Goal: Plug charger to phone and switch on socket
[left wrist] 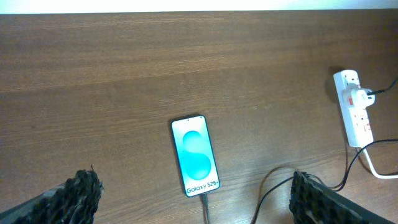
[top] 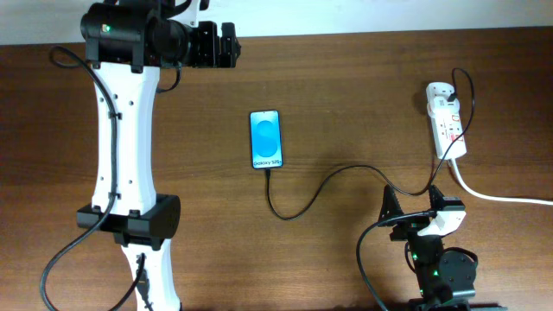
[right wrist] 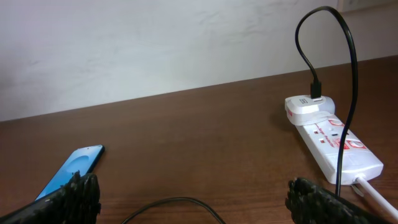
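The phone (top: pixel 266 139) lies flat mid-table, its blue screen reading "Galaxy S25". It also shows in the left wrist view (left wrist: pixel 195 154) and the right wrist view (right wrist: pixel 73 169). The charger's thin black cable (top: pixel 298 204) runs from the phone's bottom edge, where its plug (left wrist: pixel 203 201) sits in the port, and loops right to a white adapter (right wrist: pixel 309 107) on the socket (top: pixel 447 121). The socket also shows in both wrist views (left wrist: pixel 354 112) (right wrist: pixel 336 146). My left gripper (top: pixel 228 43) is open and empty, high above the phone (left wrist: pixel 196 200). My right gripper (top: pixel 413 209) is open and empty, near the cable (right wrist: pixel 196 194).
The socket's thick white cord (top: pixel 497 195) runs off the right edge. The left arm's white link (top: pixel 125 130) stretches along the left side of the table. A pale wall (right wrist: pixel 155 43) stands behind the far table edge.
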